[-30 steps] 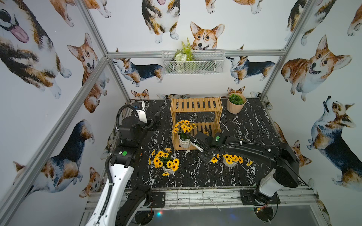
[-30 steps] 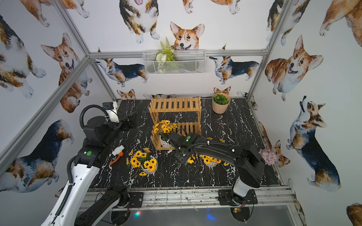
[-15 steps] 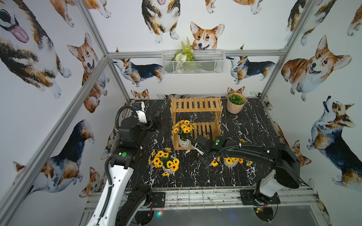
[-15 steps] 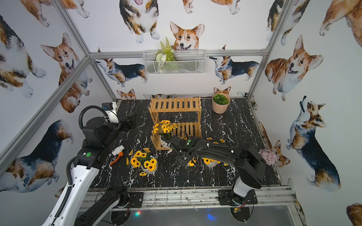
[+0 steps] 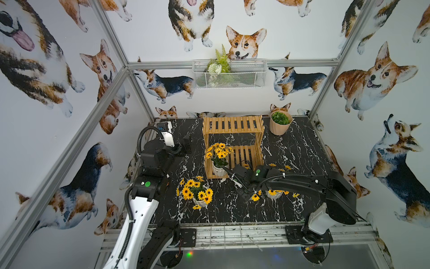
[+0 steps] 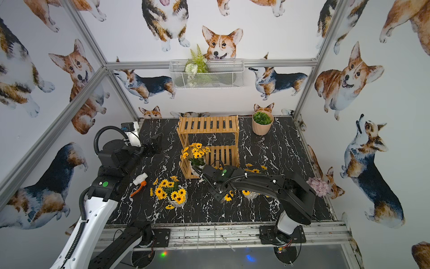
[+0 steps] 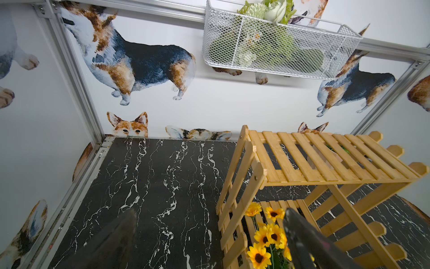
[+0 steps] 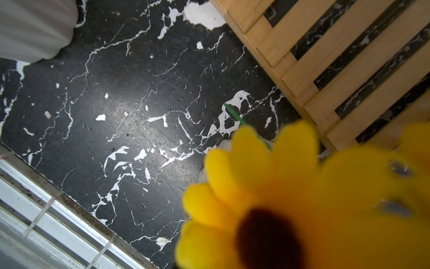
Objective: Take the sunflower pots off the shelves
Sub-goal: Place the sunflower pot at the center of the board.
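Observation:
The light-wood shelves (image 5: 232, 125) stand at the back middle of the table. One sunflower pot (image 5: 218, 171) sits on the lower shelf's left end, and its blooms (image 7: 267, 237) show in the left wrist view. A second sunflower pot (image 5: 200, 200) stands on the table in front, and a third (image 5: 274, 195) is half hidden under my right arm. My right gripper (image 5: 246, 198) holds another sunflower pot beside that third pot. One bloom (image 8: 290, 198) fills the right wrist view and hides the jaws. My left gripper (image 7: 209, 233) is open and holds nothing, left of the shelves.
A beige pot with a green plant (image 5: 280, 123) stands right of the shelves. A white wire basket (image 5: 229, 74) hangs on the back wall. An orange-and-white tool (image 6: 139, 184) lies by my left arm. A pink flower bunch (image 6: 318, 186) lies at the right edge.
My right gripper and the pot it holds have drifted a little toward the table's front, away from the shelves. The other pots and my left arm have not moved.

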